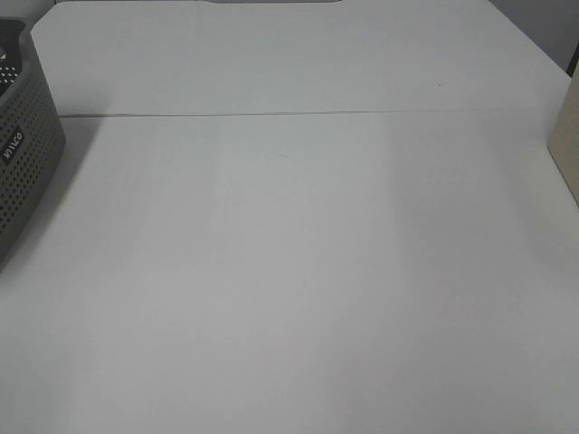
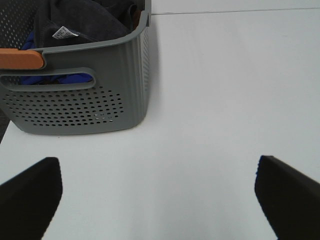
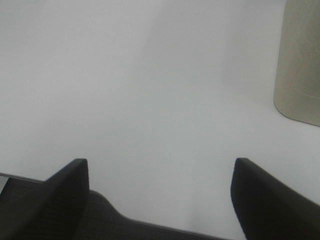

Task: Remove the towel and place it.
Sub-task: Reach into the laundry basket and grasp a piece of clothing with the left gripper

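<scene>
White counter (image 1: 298, 271), matte and bare over most of its spread. A thin seam (image 1: 271, 114) runs across it from side to side in the far half. Grey wall is just visible at the far corners.

A grey perforated basket (image 1: 23, 154) sits at the counter's left edge, partly out of the high view. A beige object (image 1: 565, 136) stands at the right edge, also cut off by the frame.

The towel (image 2: 90, 20) is inside the basket, seen from the left wrist view. It is dark charcoal and bunched in a heap against the near wall. A small white tag (image 2: 65, 32) faces up. It is crumpled, so its long axis and heading cannot be told.

A blue cloth (image 2: 55, 79) lies lower in the same basket and shows through the handle slot. An orange piece (image 2: 20, 59) rests at the rim by that handle; what it is cannot be told.

Left end effector (image 2: 159, 200): fingers spread wide, nothing between them, over bare counter near the basket's side.

Right end effector (image 3: 162, 200): fingers also wide apart and holding nothing, over the counter's near edge. The beige object is off to one side.
</scene>
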You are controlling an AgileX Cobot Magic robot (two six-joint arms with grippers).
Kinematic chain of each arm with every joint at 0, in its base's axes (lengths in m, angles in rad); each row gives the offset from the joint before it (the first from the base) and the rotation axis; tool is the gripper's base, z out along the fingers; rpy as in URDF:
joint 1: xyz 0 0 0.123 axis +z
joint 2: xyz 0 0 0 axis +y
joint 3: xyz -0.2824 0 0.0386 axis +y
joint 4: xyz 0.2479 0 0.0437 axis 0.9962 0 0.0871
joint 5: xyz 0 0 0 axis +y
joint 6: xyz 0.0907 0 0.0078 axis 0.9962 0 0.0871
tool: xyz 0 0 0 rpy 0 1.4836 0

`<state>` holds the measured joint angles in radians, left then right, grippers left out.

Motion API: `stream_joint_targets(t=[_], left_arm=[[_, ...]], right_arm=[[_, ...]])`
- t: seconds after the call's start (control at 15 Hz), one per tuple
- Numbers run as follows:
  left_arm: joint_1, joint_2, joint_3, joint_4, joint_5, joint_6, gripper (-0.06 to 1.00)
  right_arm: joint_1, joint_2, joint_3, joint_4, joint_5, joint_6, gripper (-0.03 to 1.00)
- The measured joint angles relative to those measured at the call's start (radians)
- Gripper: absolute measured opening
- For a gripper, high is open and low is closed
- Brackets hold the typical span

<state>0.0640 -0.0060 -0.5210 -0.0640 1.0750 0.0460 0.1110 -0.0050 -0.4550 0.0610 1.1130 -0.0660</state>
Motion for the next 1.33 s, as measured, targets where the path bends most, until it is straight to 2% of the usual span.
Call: stream_joint_targets(t=[0.47,0.8,0.93,1.0,1.13,1.2,1.33], left_arm=[[0.0,0.0,0.0,0.0,0.0,0.0,0.99],[0.0,0.0,0.0,-0.04,0.0,0.003,0.99],[0.0,0.071,-0.04,-0.041,0.018,0.012,0.99],[0.0,0.13,-0.074,-0.038,0.042,0.035,0.99],[0.0,0.291,-0.176,-0.033,0.119,0.149,0.99],[0.0,0.328,-0.197,-0.033,0.131,0.177,0.99],[0.0,0.506,-0.31,-0.03,0.14,0.306,0.98]], right_arm=[[0.0,0.0,0.0,0.0,0.0,0.0,0.76],[0.0,0.0,0.0,0.0,0.0,0.0,0.76],[0.0,0.0,0.0,0.0,0.0,0.0,0.76],[0.0,0.0,0.0,0.0,0.0,0.0,0.76],[0.0,0.0,0.0,0.0,0.0,0.0,0.76],[0.0,0.0,0.0,0.0,0.0,0.0,0.76],[0.0,0.0,0.0,0.0,0.0,0.0,0.76]])
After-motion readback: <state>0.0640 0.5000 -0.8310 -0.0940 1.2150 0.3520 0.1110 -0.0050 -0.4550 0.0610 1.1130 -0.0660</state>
